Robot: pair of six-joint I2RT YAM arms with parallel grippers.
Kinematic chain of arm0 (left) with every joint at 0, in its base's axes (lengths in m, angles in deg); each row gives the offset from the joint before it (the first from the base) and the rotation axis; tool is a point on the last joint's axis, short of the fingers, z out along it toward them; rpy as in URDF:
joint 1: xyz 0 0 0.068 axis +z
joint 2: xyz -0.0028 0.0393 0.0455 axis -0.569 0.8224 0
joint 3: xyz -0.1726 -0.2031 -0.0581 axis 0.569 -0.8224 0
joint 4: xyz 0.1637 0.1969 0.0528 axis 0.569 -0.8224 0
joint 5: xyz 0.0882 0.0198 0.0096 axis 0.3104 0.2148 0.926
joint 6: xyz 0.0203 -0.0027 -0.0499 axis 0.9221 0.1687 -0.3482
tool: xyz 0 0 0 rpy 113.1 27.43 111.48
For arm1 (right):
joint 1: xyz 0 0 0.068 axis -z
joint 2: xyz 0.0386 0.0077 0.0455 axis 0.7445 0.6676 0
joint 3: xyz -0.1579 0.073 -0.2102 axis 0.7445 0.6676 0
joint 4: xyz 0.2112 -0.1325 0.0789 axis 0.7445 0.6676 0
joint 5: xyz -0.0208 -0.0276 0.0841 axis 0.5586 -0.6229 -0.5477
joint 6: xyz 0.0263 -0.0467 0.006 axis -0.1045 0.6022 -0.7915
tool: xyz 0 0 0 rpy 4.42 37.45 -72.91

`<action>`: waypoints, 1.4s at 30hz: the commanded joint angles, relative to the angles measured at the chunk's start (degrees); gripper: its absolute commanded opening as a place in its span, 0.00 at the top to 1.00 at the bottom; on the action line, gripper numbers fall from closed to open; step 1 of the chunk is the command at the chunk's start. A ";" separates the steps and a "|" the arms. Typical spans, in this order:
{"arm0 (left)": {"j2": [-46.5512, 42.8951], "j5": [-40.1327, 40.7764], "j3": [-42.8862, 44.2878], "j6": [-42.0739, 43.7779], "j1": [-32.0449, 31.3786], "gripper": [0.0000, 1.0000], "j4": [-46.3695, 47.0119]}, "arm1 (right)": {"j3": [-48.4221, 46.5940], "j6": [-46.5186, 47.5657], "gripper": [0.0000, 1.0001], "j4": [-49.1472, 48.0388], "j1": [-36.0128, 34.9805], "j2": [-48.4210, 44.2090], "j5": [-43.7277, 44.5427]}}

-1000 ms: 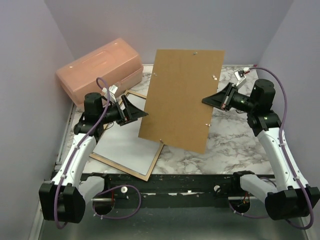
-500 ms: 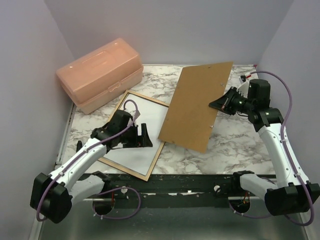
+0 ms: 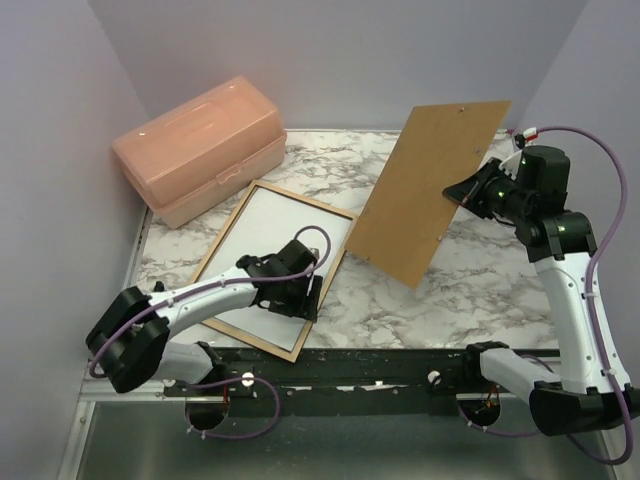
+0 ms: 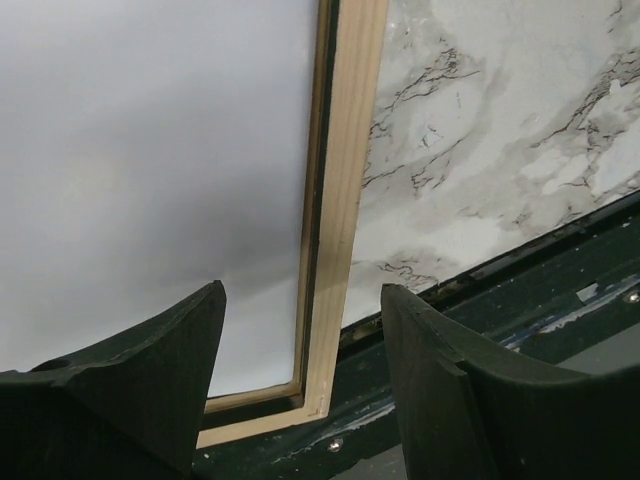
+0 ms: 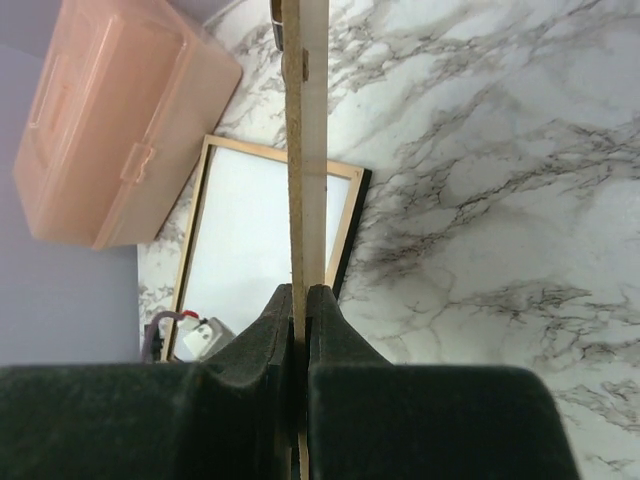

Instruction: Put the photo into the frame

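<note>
The frame [image 3: 305, 198] lies back up on the marble table, its tan wood rim [image 4: 345, 200] around the photo's plain white back [image 3: 262, 250] [image 4: 150, 170]. My left gripper [image 3: 310, 297] [image 4: 300, 290] hovers open over the frame's near right corner, one finger above the white sheet and the other above the marble. A stiff brown backing board [image 3: 425, 190] is tilted up in the air at the right. My right gripper [image 3: 462, 192] [image 5: 300, 290] is shut on the board's edge [image 5: 304, 130]. The frame [image 5: 345, 225] and photo [image 5: 250, 240] show below it.
A pink plastic box [image 3: 205, 145] [image 5: 110, 120] stands at the back left, close to the frame's far corner. A black rail [image 3: 380, 365] [image 4: 520, 310] runs along the table's near edge just beyond the frame corner. Lilac walls close in the sides.
The left arm swung from the frame's far side down to its near right corner and its jaws narrowed. The right arm carried the board right and away from the frame.
</note>
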 commanded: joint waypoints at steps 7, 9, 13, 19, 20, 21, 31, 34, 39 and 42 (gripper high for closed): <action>11.50 7.87 7.30 -2.18 -8.51 0.51 -0.43 | -9.32 1.52 1.00 4.17 -0.06 -2.96 8.76; 13.13 8.15 8.71 -2.53 -9.49 0.55 -0.47 | -10.47 2.09 1.00 5.04 -0.06 -3.34 10.64; 17.63 8.11 12.91 -2.56 -11.00 0.61 -0.51 | -12.99 3.34 1.00 7.36 -0.06 -3.77 14.23; 24.63 5.41 22.32 -1.99 -12.54 0.73 -0.02 | -15.96 5.25 1.00 11.21 -0.06 -4.87 20.00; 26.06 4.96 24.22 -2.03 -12.62 0.74 -0.15 | -16.34 5.52 1.00 11.61 -0.06 -4.94 20.83; 27.23 4.27 26.52 -2.07 -12.78 0.75 -0.18 | -16.85 5.75 1.00 12.28 -0.06 -5.14 21.41; 38.26 -9.32 41.91 -7.29 -12.91 0.81 7.17 | -22.43 8.00 1.00 17.58 -0.05 -3.93 23.87; 38.25 -11.99 42.46 -8.43 -12.83 0.50 10.49 | -21.84 8.22 1.00 17.88 -0.06 -3.84 23.31; 35.18 -12.51 40.83 -6.72 -11.79 0.14 10.18 | -20.75 8.26 1.00 17.33 -0.06 -3.50 20.87; 30.33 -12.98 35.03 -6.40 -8.99 0.13 12.70 | -19.75 8.06 1.00 16.56 -0.06 -3.31 18.54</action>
